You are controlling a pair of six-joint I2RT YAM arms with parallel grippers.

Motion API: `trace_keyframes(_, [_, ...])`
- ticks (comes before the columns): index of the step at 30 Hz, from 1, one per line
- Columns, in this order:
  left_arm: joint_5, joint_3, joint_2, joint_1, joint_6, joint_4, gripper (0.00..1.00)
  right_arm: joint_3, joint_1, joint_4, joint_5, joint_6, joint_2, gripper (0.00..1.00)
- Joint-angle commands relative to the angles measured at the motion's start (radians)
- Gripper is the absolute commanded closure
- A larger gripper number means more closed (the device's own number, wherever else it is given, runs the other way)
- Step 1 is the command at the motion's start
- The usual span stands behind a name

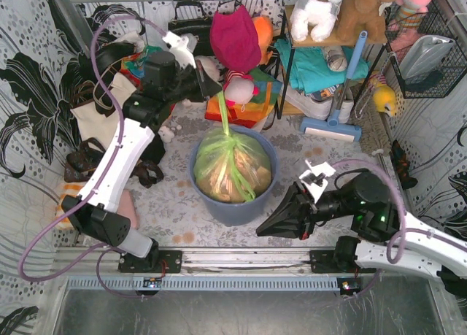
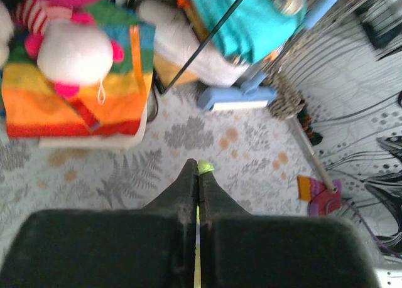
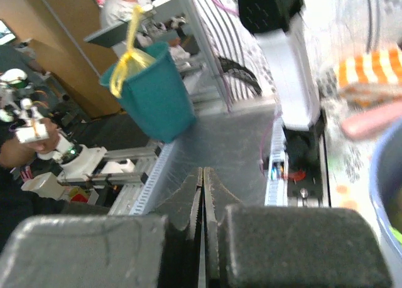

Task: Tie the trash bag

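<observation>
The light-green trash bag [image 1: 233, 167] sits in the blue-grey round bin [image 1: 259, 207] at the table's middle, with tan paper showing through. Its top is gathered, and a thin green strand [image 1: 223, 112] runs from it up and back to my left gripper [image 1: 217, 89]. In the left wrist view the left gripper [image 2: 198, 165] is shut on this strand, and a green tip [image 2: 206, 167] pokes out past the fingertips. My right gripper [image 1: 264, 229] is shut and empty, high beside the bin's near right side. In the right wrist view the right gripper [image 3: 202, 172] points toward the table's left side.
A rainbow bag with a plush toy [image 1: 244, 101] stands just behind the bin. A cream tote bag [image 1: 98, 120] lies at the left. A shelf with plush toys [image 1: 336, 14] and a blue floor tool [image 1: 332, 127] stand at the back right. A wire basket [image 1: 430, 50] hangs on the right wall.
</observation>
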State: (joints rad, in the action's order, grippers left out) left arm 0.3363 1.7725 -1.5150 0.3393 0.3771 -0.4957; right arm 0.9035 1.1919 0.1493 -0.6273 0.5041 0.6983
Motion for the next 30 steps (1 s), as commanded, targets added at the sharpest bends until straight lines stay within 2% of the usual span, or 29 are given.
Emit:
trace_keyframes(1, [0.013,-0.144,-0.001,-0.006,0.002,0.060,1.00,-0.113,0.005,-0.074,0.115,0.011,-0.058,1.00])
trace_keyframes(2, [0.024,-0.169,0.006,-0.005,0.010,0.073,1.00,-0.112,0.005,-0.101,0.198,0.011,-0.065,1.00])
trace_keyframes(6, [0.059,-0.263,0.051,-0.004,0.037,0.117,1.00,-0.005,0.005,-0.268,0.456,0.004,-0.019,0.59])
trace_keyframes(8, [0.060,-0.292,0.068,-0.005,0.039,0.121,1.00,0.070,0.005,-0.381,0.586,0.034,0.030,0.51])
trace_keyframes(10, [0.058,-0.305,0.081,-0.003,0.035,0.115,1.00,0.142,0.005,-0.490,0.673,0.063,0.086,0.48])
trace_keyframes(12, [0.061,-0.314,0.091,-0.004,0.034,0.112,1.00,0.211,0.005,-0.615,0.736,0.114,0.146,0.47])
trace_keyframes(16, [0.062,-0.335,0.106,-0.003,0.033,0.118,1.00,0.311,0.005,-0.734,0.783,0.162,0.232,0.45])
trace_keyframes(20, [0.061,-0.344,0.111,-0.005,0.031,0.122,1.00,0.345,0.005,-0.791,0.761,0.171,0.275,0.48])
trace_keyframes(24, [0.066,-0.341,0.107,-0.003,0.030,0.123,1.00,0.329,0.005,-0.761,0.693,0.181,0.276,0.50])
trace_keyframes(27, [0.067,-0.341,0.105,-0.004,0.030,0.125,1.00,0.332,0.005,-0.764,0.667,0.189,0.284,0.57])
trace_keyframes(29, [0.068,-0.339,0.104,-0.004,0.031,0.126,1.00,0.331,0.005,-0.757,0.661,0.191,0.282,0.69])
trace_keyframes(30, [0.067,-0.338,0.103,-0.004,0.032,0.127,1.00,0.328,0.005,-0.750,0.653,0.194,0.280,0.72])
